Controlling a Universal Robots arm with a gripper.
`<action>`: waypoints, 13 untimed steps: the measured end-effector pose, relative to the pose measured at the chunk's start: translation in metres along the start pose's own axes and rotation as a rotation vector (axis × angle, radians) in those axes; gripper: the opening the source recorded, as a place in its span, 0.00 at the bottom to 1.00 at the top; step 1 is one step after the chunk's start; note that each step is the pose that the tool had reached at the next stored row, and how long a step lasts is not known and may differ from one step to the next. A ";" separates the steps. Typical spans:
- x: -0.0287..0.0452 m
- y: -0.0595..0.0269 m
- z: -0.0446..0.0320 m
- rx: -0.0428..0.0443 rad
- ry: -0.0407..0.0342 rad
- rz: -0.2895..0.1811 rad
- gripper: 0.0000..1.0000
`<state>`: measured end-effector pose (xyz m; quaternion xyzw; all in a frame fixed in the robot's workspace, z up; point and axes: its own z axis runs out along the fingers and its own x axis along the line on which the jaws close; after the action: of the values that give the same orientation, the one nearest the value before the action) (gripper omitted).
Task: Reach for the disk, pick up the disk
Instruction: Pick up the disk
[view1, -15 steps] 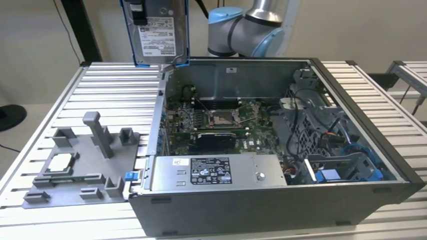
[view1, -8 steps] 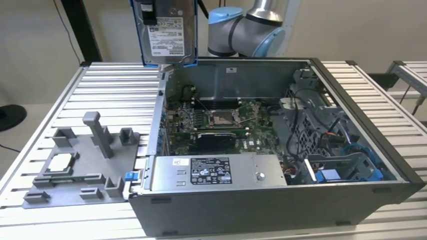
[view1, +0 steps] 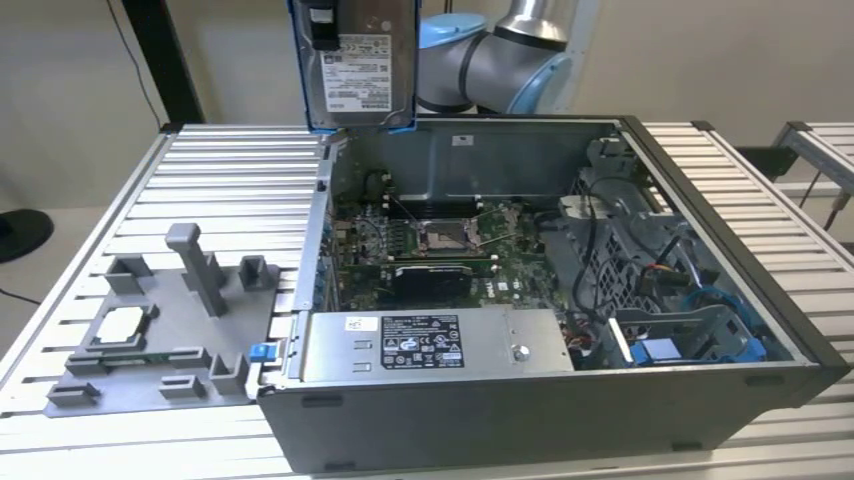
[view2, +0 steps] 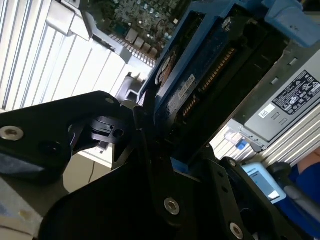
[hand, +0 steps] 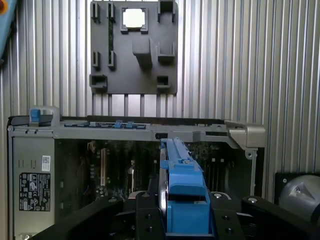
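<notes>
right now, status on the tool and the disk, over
Tool shut on the disk. Disk held on edge above the open computer case, apart from it. No obstruction seen around it.

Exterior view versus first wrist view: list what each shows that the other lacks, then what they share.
Exterior view: the arm's joints and the disk's white label, held up over the case. First wrist view: the gripper shut on the disk's blue frame, seen edge-on. Both: the disk, the open case, the grey fixture holding the chip, the slatted table.
</notes>
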<state>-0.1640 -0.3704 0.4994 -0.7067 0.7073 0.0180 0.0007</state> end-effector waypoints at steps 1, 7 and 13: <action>0.0000 -0.0028 -0.0001 0.0000 0.0000 0.000 0.00; 0.0000 -0.0192 -0.0005 -0.0004 0.0000 0.000 0.00; 0.0000 -0.0349 -0.0008 -0.0007 -0.0001 0.000 0.00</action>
<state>-0.1291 -0.3704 0.4994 -0.7067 0.7073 0.0182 0.0005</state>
